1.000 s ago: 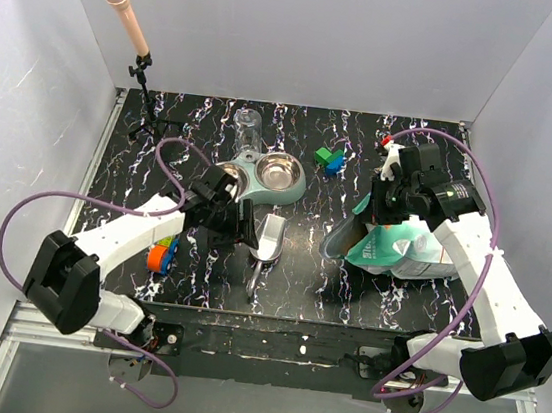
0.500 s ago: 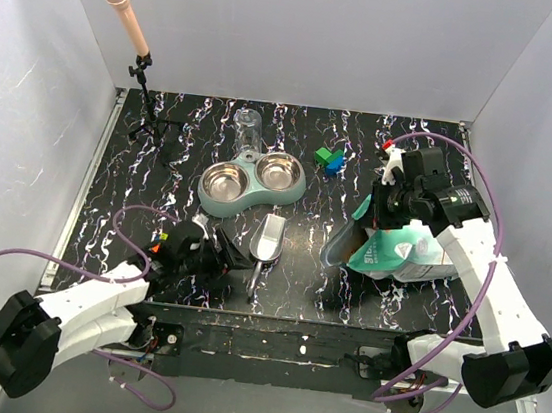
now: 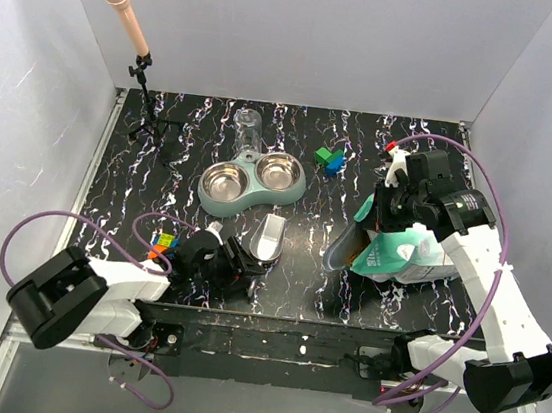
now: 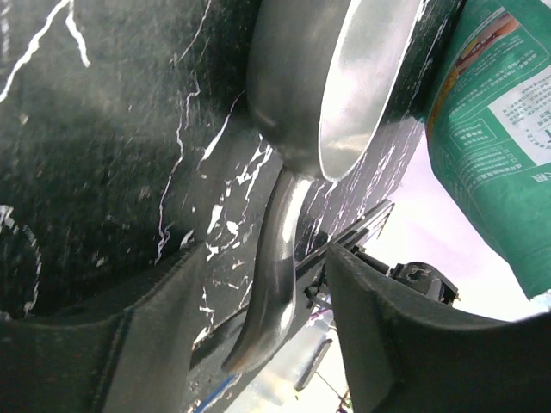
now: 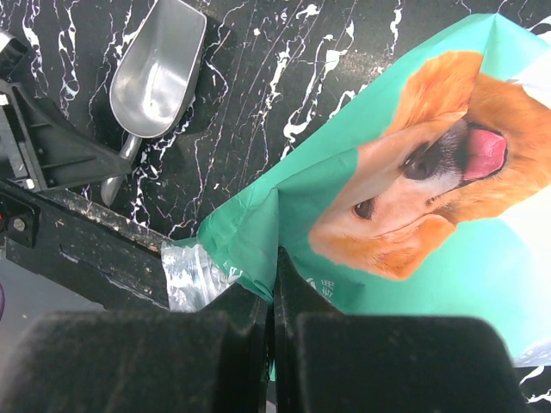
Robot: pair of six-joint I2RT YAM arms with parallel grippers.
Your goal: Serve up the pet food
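Pet food: none shows in any view. I judge that it lies inside the teal bag [image 5: 413, 215], which my right gripper [image 5: 274, 301] pinches with its jaws fully closed on a fold of the bag's upper edge. The bag hangs below and ahead of that gripper, and its dark opening appears turned toward the metal scoop [image 4: 336, 77].

My left gripper [image 4: 264, 284] stands wide open and carries nothing. The scoop's handle runs between its two fingers [image 4: 103, 344] with a gap showing on each side. The scoop's hollow lies straight ahead of the fingertips and is empty.

Change: a second ago my left arm was stretched forward beside the double bowl [image 3: 299, 190]. Half a second ago it was drawn back toward its base, with the scoop off to its right. Now it sits low with the handle inside its open jaws. My right gripper's hold on the bag is as before, with the bag lifted a little further.

Meaning for the task: the scoop is lined up for grasping but not yet held. No food has left the bag, and both bowl wells, well beyond the left gripper, look empty. Serving has therefore barely begun.
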